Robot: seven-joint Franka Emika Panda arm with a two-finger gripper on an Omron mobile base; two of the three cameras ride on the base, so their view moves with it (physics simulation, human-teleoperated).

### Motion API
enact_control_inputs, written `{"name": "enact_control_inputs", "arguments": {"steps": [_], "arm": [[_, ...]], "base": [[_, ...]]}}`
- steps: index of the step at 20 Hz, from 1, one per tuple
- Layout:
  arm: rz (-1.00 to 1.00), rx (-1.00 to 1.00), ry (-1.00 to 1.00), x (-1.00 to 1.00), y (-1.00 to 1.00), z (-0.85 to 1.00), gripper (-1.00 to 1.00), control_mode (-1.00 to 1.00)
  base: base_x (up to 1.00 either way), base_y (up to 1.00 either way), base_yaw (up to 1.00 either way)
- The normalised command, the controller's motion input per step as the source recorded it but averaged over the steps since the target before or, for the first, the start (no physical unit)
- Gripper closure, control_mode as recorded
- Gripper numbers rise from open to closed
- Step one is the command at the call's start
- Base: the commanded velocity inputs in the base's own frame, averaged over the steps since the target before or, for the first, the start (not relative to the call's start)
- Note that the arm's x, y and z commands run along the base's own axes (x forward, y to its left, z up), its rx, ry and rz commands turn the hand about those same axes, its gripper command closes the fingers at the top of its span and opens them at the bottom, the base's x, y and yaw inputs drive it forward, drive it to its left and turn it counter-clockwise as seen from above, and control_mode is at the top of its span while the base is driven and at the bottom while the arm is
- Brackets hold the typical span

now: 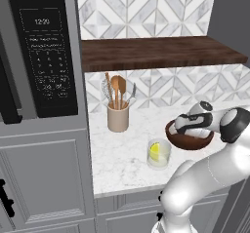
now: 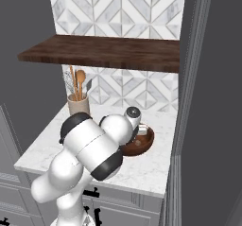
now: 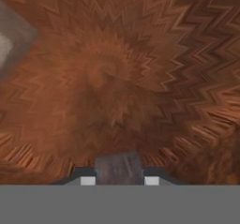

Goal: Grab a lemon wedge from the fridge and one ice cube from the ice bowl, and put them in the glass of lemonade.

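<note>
white arm [image 1: 205, 178] bent forward and down, end effector [image 3: 119, 171] with a pale cube between its tips

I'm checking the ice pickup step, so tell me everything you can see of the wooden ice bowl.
The round dark brown wooden bowl sits upright on the white marbled counter, right of the short clear glass of lemonade and apart from it. Its rim is thick; its inside shows zigzag reddish-brown grain. The white arm's hand reaches down into it from above, hiding most of the interior. In the hand view a small greyish block lies between the tool's fingertips, close to the bowl's floor.
</note>
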Motion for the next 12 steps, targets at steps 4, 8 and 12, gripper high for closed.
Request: {"name": "enact_control_inputs", "arguments": {"steps": [4,8,12], "arm": [[0.0,0.0,0.01,0.0,0.0,-0.08,1.0,-1.0],[0.0,0.0,0.0,0.0,0.0,-0.03,1.0,-1.0],[0.0,0.0,0.0,-0.04,-0.03,0.0,1.0,-1.0]], "base": [[0.0,0.0,0.0],[0.0,0.0,0.0],[0.0,0.0,0.0]]}}
